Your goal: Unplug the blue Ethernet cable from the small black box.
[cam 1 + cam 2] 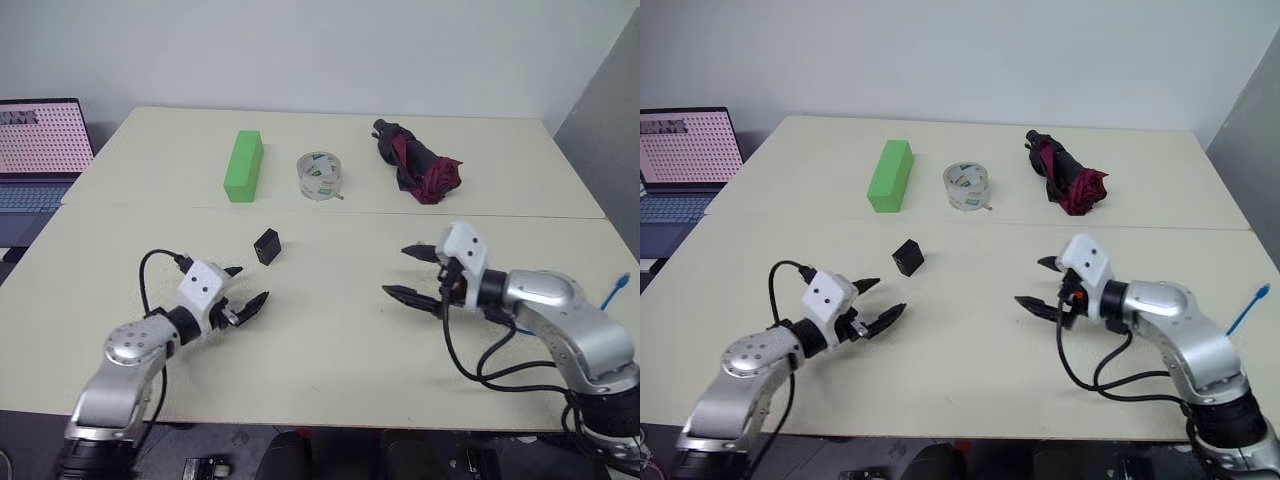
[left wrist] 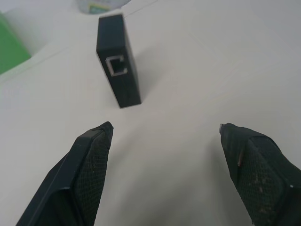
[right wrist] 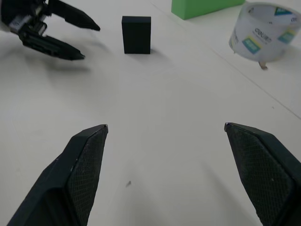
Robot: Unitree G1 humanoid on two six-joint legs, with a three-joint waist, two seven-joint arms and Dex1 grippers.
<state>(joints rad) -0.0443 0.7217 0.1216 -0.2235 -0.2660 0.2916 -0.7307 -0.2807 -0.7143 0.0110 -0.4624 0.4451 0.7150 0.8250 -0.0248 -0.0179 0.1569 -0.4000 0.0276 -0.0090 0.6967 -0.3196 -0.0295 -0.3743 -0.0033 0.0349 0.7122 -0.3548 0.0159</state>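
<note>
Cream-coloured counter (image 1: 330,330), smooth and matte, with a seam running across the middle and lots of bare room between the two arms. Small black box (image 1: 266,246) stands on edge just this side of that seam, nothing plugged into it, a little pale port outline visible on one face in the left wrist view. Blue Ethernet cable (image 1: 614,292) is way off at the right edge of the counter, just a short bright-blue bit poking up beside the right arm, well apart from the box. Left end effector (image 1: 246,287) sits near the box but not touching, black textured fingers spread wide and empty. Right end effector (image 1: 408,272) is also spread wide, holding nothing, over open counter. Back half has a green block (image 1: 243,165), a clear tape roll (image 1: 320,175) and a folded dark red umbrella (image 1: 416,163), all well clear of the arms. Laptop (image 1: 38,150) off the left edge.
</note>
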